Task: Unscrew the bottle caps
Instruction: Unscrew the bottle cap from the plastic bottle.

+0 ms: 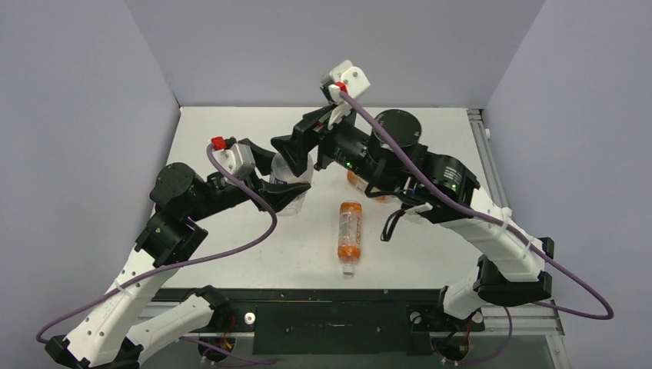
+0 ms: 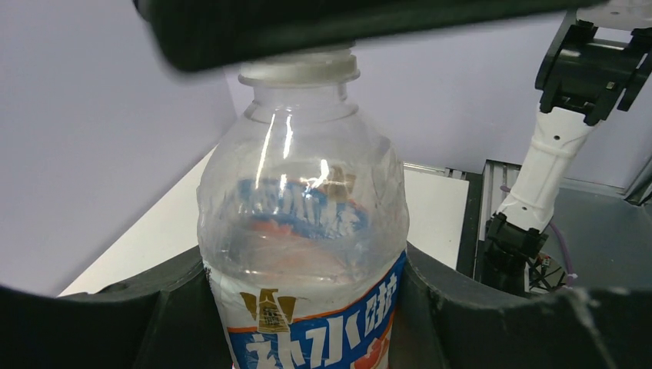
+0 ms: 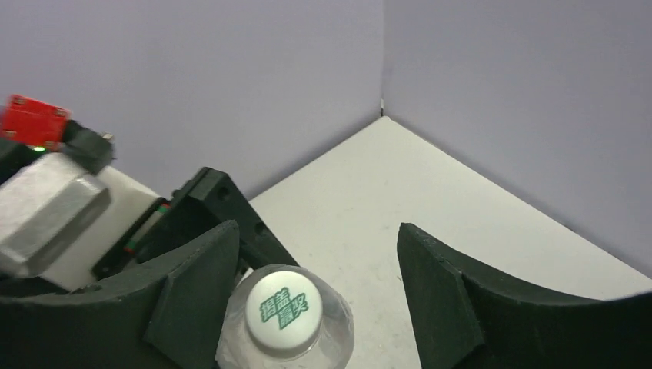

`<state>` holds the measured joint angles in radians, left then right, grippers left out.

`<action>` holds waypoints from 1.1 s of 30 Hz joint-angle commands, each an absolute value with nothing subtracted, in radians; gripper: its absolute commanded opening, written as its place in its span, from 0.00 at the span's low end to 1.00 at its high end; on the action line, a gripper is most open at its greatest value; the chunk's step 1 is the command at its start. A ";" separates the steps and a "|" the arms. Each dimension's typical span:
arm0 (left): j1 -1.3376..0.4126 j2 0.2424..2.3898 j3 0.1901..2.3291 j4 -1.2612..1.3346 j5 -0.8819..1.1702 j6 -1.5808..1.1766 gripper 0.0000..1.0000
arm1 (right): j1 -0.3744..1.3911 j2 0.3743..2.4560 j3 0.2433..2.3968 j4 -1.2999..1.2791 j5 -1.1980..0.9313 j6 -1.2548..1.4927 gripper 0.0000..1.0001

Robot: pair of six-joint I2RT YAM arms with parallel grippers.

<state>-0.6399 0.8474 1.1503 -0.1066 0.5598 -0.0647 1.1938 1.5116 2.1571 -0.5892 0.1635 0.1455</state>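
Observation:
A clear bottle (image 2: pixel 301 223) with a red-white-blue label stands upright between my left gripper's fingers (image 2: pixel 92 323), which press on both its sides. In the top view my left gripper (image 1: pixel 288 192) is shut on this bottle (image 1: pixel 292 175). Its white cap (image 3: pixel 282 310) carries a green mark and sits on the neck (image 2: pixel 300 68). My right gripper (image 3: pixel 307 296) hovers open just above the cap, which lies close to the left finger (image 3: pixel 192 296) with a wide gap to the right one. It also shows in the top view (image 1: pixel 296 147).
A slim orange bottle (image 1: pixel 350 229) with a white cap lies on its side mid-table. Another orange bottle (image 1: pixel 358 184) is mostly hidden under the right arm. A second clear bottle is not in view. Purple walls enclose the white table (image 1: pixel 231 254).

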 commanded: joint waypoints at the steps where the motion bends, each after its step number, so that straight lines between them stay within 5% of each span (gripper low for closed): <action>1: -0.639 0.833 1.158 -0.088 0.493 -0.025 0.00 | 1.200 1.538 2.188 -0.645 0.300 0.147 0.68; 5: -0.640 0.833 1.156 -0.084 0.474 -0.022 0.00 | 1.200 1.539 2.182 -0.625 0.278 0.162 0.49; 9: -0.640 0.834 1.155 -0.087 0.468 -0.024 0.00 | 1.200 1.529 2.168 -0.600 0.257 0.167 0.20; 15: -0.640 0.837 1.151 -0.087 0.478 -0.038 0.00 | 1.190 1.487 2.112 -0.560 0.164 0.151 0.00; 19: -0.640 0.835 1.150 -0.055 0.539 -0.097 0.00 | 1.111 1.428 2.033 -0.480 -0.137 0.130 0.00; 24: -0.638 0.851 1.179 -0.017 0.853 -0.267 0.00 | 0.969 1.364 1.940 -0.276 -0.874 0.202 0.00; 33: -0.643 0.898 1.244 0.015 1.061 -0.366 0.00 | 0.939 1.381 1.868 -0.115 -1.082 0.334 0.00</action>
